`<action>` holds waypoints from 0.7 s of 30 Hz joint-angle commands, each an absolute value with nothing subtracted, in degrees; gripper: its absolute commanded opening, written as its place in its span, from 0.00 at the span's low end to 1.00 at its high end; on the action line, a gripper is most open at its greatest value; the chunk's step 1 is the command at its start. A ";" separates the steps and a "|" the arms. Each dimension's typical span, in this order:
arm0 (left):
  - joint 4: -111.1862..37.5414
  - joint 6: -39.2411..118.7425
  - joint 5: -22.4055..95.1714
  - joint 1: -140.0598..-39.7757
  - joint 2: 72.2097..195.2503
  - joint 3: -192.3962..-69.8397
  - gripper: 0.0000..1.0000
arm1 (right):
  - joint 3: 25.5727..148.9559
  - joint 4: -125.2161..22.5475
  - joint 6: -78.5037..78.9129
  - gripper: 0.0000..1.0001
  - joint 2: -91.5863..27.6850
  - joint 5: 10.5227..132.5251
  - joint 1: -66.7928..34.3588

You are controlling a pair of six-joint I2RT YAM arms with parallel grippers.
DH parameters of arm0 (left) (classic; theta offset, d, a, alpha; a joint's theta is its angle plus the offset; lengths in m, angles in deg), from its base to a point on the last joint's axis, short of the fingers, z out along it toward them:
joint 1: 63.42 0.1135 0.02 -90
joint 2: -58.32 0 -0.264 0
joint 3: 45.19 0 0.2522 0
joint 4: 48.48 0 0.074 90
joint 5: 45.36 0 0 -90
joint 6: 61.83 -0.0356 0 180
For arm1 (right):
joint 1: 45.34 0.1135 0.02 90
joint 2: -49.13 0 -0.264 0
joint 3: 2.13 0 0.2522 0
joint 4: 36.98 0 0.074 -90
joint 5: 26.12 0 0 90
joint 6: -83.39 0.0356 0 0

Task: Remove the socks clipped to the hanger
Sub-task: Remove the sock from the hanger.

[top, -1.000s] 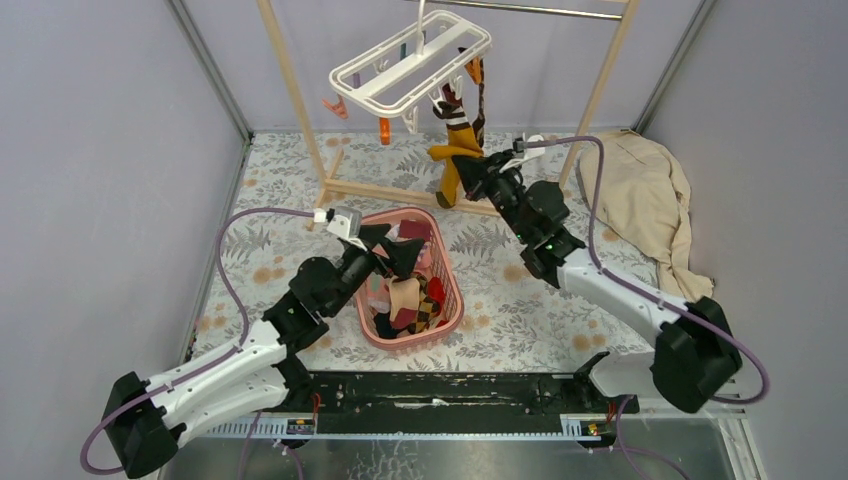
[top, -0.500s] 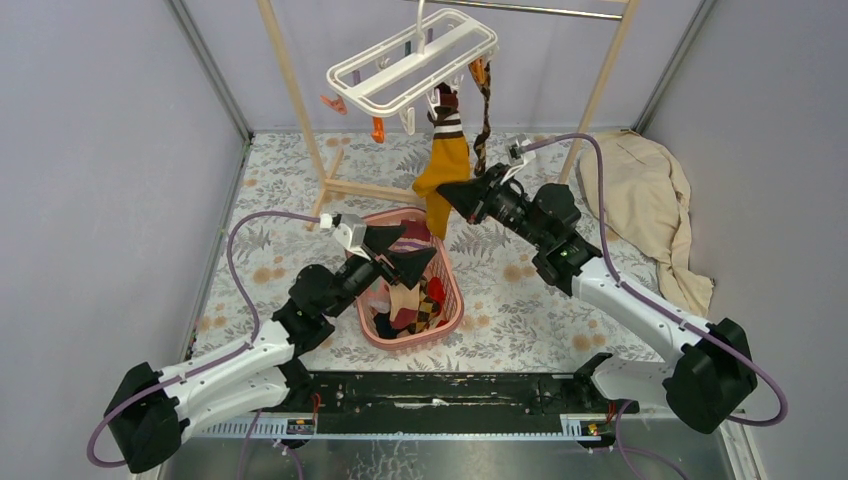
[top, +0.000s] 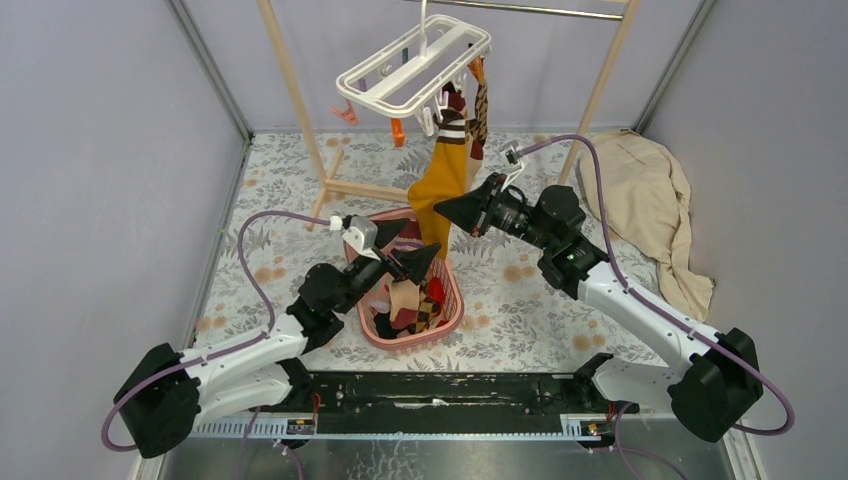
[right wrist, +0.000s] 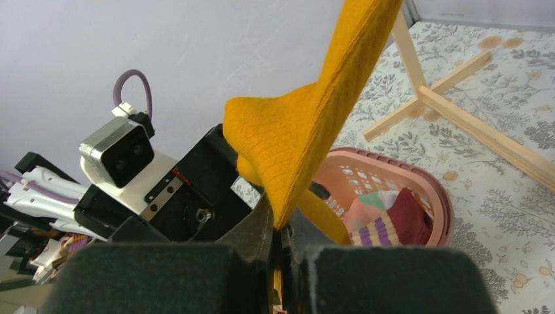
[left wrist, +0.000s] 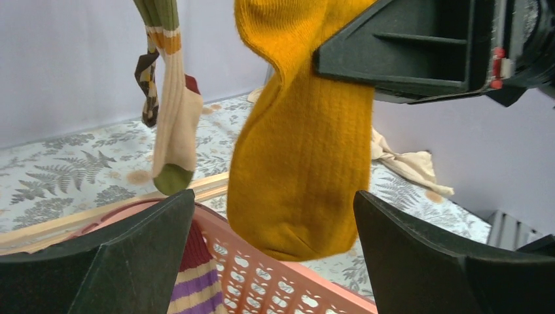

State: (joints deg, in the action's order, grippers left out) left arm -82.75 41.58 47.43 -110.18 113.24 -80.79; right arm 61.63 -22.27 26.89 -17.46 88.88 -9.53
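One mustard sock (top: 440,185), its top clipped to the tilted hanger (top: 400,70), is in the right end effector (top: 443,209), which is clamped tight on it. The toe dangles just above the basket (top: 457,297) rim, between the left end effector (top: 408,248) and its wide-apart fingers. There's bare desk (top: 520,300) right of the basket.

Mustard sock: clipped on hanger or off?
Clipped: the mustard sock hangs by its cuff from the hanger; shut right gripper pinches its foot.

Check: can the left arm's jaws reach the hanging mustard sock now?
Probably yes: the left arm holds its jaws wide open either side of the mustard sock, nothing between; the right arm pinches it higher up.
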 commanded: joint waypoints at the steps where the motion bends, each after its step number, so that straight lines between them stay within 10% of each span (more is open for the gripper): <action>1: -90.33 35.94 48.75 -109.22 115.56 -83.47 0.99 | 63.83 -21.65 28.58 0.00 -16.93 92.84 -10.19; 11: -97.20 38.75 38.86 -105.31 121.35 -84.82 0.95 | 63.94 -20.50 29.80 0.00 -18.19 93.69 -10.78; 18: -94.10 45.54 32.41 -101.06 123.50 -89.84 0.24 | 66.48 -21.77 31.35 0.00 -21.55 94.17 -11.31; 21: -92.38 46.61 30.84 -101.02 124.37 -91.75 0.15 | 67.37 -22.89 30.04 0.00 -23.03 93.71 -11.40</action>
